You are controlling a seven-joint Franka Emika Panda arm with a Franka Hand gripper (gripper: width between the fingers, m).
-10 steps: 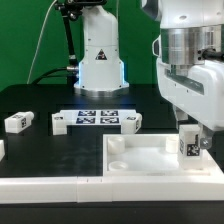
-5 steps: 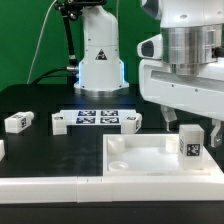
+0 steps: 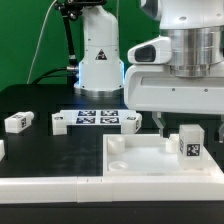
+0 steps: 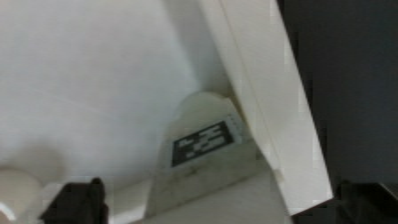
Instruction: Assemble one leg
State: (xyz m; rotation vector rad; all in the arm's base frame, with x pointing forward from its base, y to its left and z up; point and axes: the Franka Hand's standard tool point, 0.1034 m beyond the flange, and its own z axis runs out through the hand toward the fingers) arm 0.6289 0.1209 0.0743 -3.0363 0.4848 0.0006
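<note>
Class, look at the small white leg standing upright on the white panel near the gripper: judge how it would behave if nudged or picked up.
The leg looks like rigid plastic, so probably stiff. Its flat faces suggest it would slide or tip, not roll. Standing upright on the white panel, apparently free of the gripper, a sideways nudge might topple it.

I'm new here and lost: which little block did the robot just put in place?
Find the big white panel in front. On its corner at the exterior view's right stands the leg, upright, below the hand. The other small blocks lie on the black table.
</note>
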